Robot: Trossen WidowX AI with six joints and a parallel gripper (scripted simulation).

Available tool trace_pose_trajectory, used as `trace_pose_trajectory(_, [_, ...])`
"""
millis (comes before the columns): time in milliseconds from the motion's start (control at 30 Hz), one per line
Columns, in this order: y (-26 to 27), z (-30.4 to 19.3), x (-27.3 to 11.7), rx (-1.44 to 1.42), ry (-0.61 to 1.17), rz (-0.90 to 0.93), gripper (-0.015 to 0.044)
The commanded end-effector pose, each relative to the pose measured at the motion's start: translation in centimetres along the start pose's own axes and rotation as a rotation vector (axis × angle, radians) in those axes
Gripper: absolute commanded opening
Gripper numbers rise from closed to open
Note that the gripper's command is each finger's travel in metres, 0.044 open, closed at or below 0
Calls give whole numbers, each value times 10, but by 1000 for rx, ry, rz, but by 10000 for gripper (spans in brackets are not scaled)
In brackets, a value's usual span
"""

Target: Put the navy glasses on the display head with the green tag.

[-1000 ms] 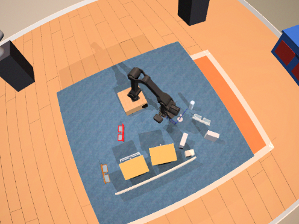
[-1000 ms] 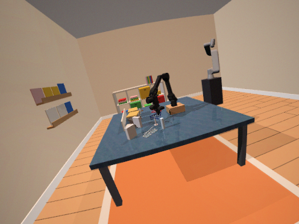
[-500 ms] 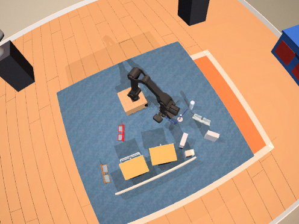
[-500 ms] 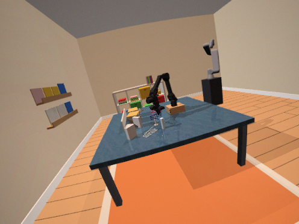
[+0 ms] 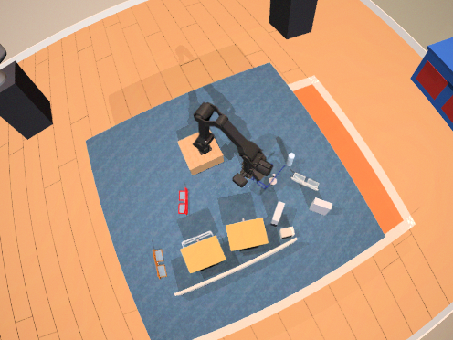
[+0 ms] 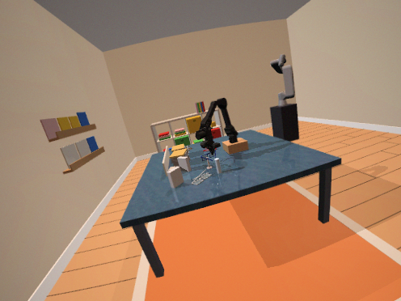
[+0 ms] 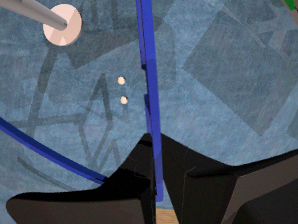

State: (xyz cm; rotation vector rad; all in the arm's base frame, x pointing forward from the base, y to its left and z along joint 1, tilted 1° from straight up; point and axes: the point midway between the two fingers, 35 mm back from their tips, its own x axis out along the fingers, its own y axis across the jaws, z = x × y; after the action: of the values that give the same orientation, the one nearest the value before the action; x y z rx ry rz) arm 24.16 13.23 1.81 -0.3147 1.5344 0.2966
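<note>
The navy glasses (image 5: pixel 279 172) (image 7: pixel 151 75) are off the table, above a small round-based post (image 5: pixel 272 181) (image 6: pixel 208 167) (image 7: pixel 62 25). My gripper (image 6: pixel 212 151) (image 7: pixel 152 137) is shut on one end of their front frame; a temple reaches out to the left in the wrist view. Two display heads show from above as yellow-topped blocks: one (image 5: pixel 247 234) bare with a small nose nub, the other (image 5: pixel 203 254) with white-framed glasses (image 5: pixel 200 237) at its front. A bit of green (image 7: pixel 291 4) shows at the wrist view's top right corner; I cannot tell which head bears the green tag.
A white cylinder (image 5: pixel 290 159) (image 6: pixel 218 165) and clear glasses (image 5: pixel 305 181) (image 6: pixel 201 178) are beyond the post. White blocks (image 5: pixel 321 206) (image 5: pixel 279 213) stand nearby. A long cream bar (image 5: pixel 236 269) runs behind the heads. Red glasses (image 5: pixel 186 201) and orange glasses (image 5: pixel 158 262) lie on the other side.
</note>
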Motion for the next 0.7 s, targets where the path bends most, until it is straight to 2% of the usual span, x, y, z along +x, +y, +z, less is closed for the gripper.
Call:
trace_pose_trajectory(0, [0, 3, 0, -6, 1, 1, 0])
trace_pose_trajectory(200, [0, 6, -6, -6, 0, 1, 0])
trace_pose_trajectory(533, [0, 10, -57, -6, 0, 2, 0])
trace_pose_trajectory(667, [0, 10, -61, -6, 0, 2, 0])
